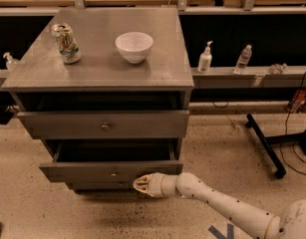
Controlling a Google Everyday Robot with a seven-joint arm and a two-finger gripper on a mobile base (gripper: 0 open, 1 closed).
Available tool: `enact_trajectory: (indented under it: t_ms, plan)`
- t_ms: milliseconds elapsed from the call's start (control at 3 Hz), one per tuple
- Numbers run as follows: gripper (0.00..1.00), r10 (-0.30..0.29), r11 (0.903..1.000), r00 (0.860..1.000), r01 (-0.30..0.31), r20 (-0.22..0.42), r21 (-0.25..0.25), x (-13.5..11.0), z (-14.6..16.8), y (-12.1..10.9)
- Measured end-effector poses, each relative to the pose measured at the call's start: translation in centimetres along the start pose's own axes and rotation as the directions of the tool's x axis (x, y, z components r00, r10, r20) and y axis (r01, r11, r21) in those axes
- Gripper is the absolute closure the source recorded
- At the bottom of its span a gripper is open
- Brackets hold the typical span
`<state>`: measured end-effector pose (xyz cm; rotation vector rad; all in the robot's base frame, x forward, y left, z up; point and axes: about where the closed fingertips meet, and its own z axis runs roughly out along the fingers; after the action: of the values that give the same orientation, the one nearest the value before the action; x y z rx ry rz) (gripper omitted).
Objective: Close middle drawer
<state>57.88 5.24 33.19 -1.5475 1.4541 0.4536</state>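
Gripper [141, 184] on white arm sits at the lower front edge of the wide grey-brown wooden middle drawer [77, 172], just right-below its small round metal knob [113, 173]; gripper is shut. Drawer pulled partly out beneath taller upper drawer [152, 124]. White bowl [134, 46] and crumpled can [66, 43] up on cabinet top [97, 76], speckled floor [217, 148] open to the right
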Motion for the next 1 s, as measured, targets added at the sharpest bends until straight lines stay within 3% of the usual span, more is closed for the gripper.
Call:
enact_trajectory:
  t_ms: [333, 1000]
  plan:
    - [1.0, 0.001, 0.9999, 1.0, -0.001, 0.019, 0.015, 0.1, 0.6, -2.0]
    - [1.0, -0.007, 0.9997, 1.0, 0.006, 0.027, 0.022, 0.0, 1.1, -3.5]
